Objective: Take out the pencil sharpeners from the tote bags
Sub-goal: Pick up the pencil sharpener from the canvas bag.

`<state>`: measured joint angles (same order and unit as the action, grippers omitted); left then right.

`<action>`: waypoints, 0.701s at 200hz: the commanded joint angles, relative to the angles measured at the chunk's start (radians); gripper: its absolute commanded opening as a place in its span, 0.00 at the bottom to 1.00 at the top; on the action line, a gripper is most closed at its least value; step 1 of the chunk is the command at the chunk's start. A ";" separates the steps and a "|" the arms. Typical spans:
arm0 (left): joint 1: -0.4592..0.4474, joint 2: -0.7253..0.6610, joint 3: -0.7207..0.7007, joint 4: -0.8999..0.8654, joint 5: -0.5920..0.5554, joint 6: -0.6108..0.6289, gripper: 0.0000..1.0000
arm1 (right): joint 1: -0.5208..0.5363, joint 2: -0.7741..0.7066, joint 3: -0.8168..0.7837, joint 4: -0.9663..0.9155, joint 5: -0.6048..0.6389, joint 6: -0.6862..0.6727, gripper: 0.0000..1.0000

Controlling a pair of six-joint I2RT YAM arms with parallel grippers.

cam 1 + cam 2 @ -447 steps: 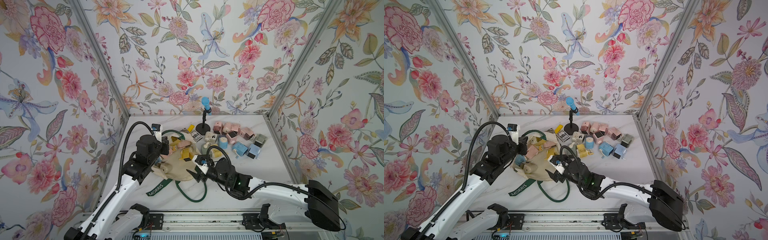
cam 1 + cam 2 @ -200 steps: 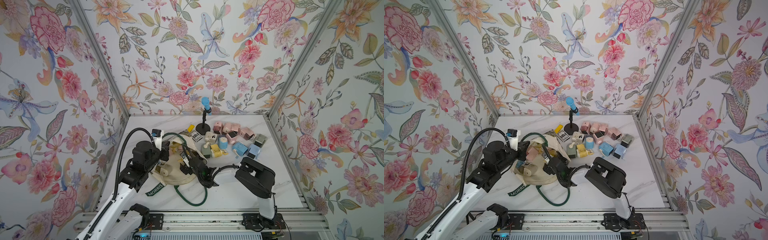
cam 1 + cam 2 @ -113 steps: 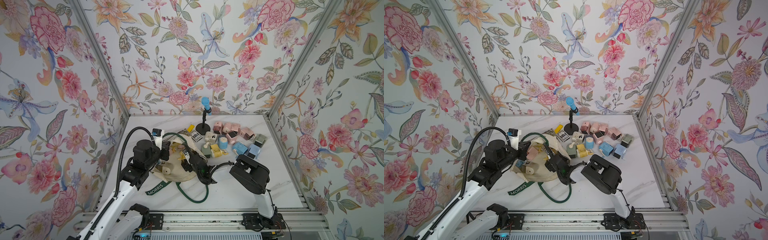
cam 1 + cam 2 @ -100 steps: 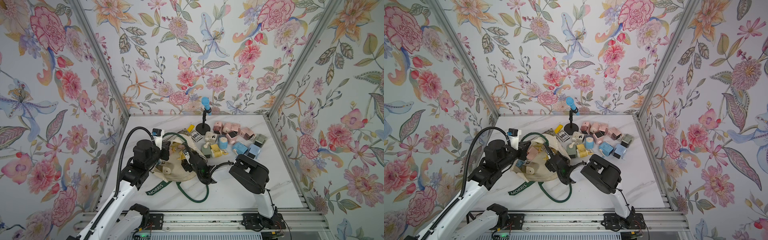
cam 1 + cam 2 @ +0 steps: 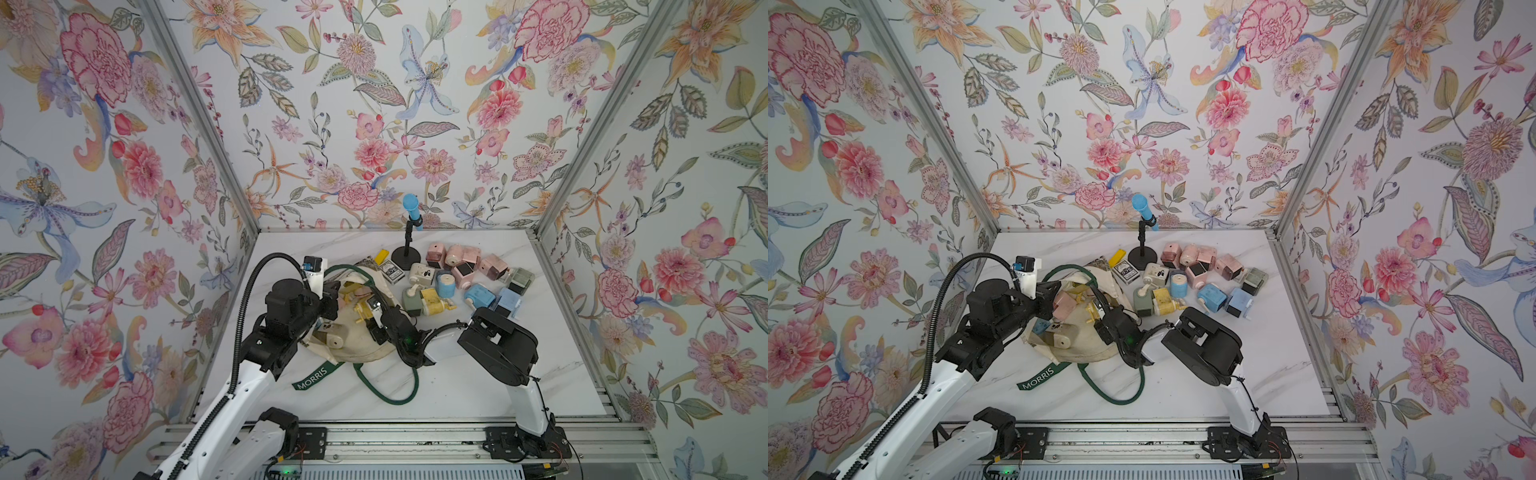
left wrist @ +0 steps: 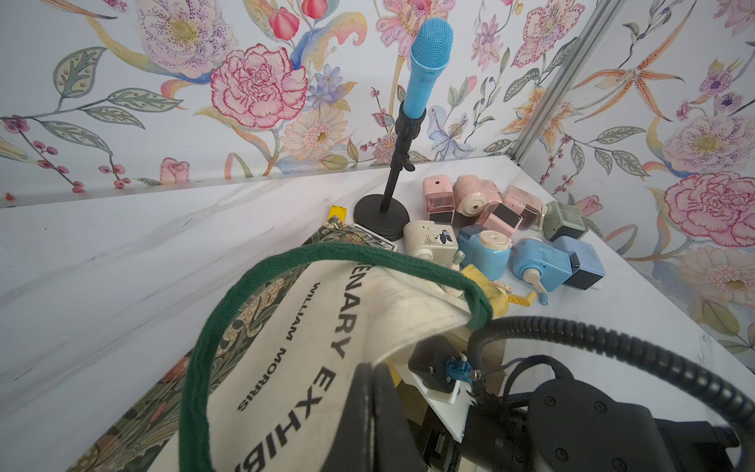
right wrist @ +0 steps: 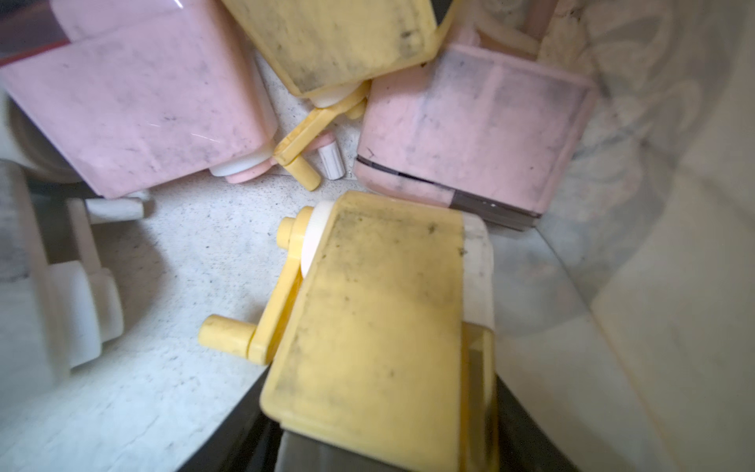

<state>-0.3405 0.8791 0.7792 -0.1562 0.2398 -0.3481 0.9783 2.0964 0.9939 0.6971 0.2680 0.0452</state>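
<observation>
Currently reaching from 5 o'clock toward 10, elbow folded, with right gripper [image 5: 369, 312] sunk in tote bag [image 5: 357, 345]. Straddling yellow sharpener [image 7: 380, 310] inside; pinched or merely bracketed, hard to tell. Stretching from 7 toward 1, left gripper [image 6: 369, 367] pressed together on the bag's rim. Outside, loose sharpeners [image 5: 461, 274] heaped at 2 o'clock from bag.

This is a purpose-built robot recording booth in a lab. Floral-print wall panels [image 5: 374, 104] meet at bare aluminium posts [image 5: 204, 124] around a white marble-look table [image 5: 478, 386]. A left arm [image 5: 232, 399] and a right arm [image 5: 498, 349] are bolted to a slotted metal rail [image 5: 395, 436] along the front, with their cables exposed. A blue microphone [image 5: 411, 208] stands at the back.
</observation>
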 commanded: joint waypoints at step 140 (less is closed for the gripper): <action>0.021 -0.014 0.000 0.010 -0.033 -0.009 0.00 | 0.097 -0.334 -0.215 0.068 -0.303 -0.141 0.54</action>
<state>-0.3336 0.8787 0.7788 -0.1528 0.2287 -0.3481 1.0695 1.8347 0.8043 0.7074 0.0223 -0.0704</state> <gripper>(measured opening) 0.049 0.601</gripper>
